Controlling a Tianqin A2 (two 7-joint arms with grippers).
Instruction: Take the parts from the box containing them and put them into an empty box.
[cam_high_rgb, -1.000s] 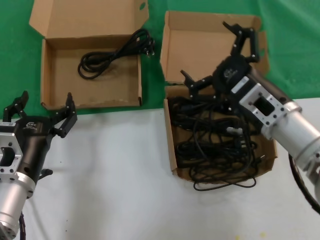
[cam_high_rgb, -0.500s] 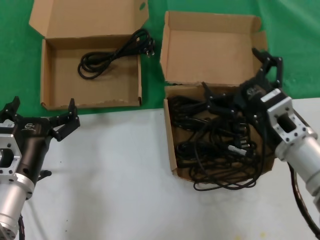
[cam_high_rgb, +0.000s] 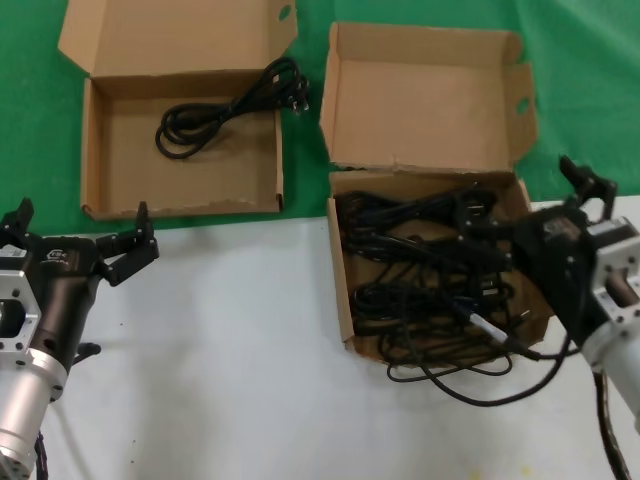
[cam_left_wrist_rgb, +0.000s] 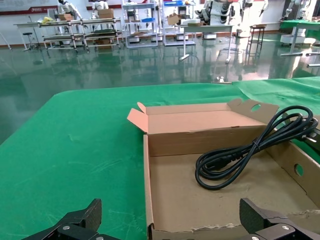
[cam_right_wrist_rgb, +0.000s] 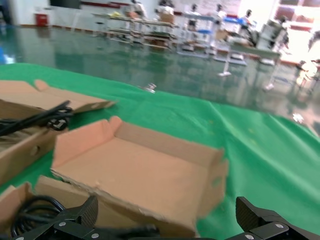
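Several black power cords (cam_high_rgb: 420, 250) lie tangled in the squarish box (cam_high_rgb: 340, 290), whose tall winged lid (cam_high_rgb: 420, 100) stands open. One cord loop spills over the front rim onto the table. My right gripper (cam_high_rgb: 530, 205) is open at that box's right edge, one finger over the cords; it shows wide open in the right wrist view (cam_right_wrist_rgb: 167, 222), with a cord lying low between the fingers. The wider shallow box (cam_high_rgb: 130, 180) holds one looped cord (cam_high_rgb: 220, 110), also seen in the left wrist view (cam_left_wrist_rgb: 240, 155). My left gripper (cam_high_rgb: 80, 222) is open and empty in front of that box (cam_left_wrist_rgb: 150, 170).
A thinner cable with a silver connector (cam_high_rgb: 487, 325) hangs from my right arm over the cords. The boxes sit at the border of the green cloth (cam_high_rgb: 580, 80) and the white table top (cam_high_rgb: 220, 350). The shallow box's flat lid (cam_high_rgb: 170, 35) lies open behind it.
My right gripper has swung from over the squarish box's lid down and right to the box's right edge. The cable hanging from my right arm has swung right with it. My left gripper barely moved.
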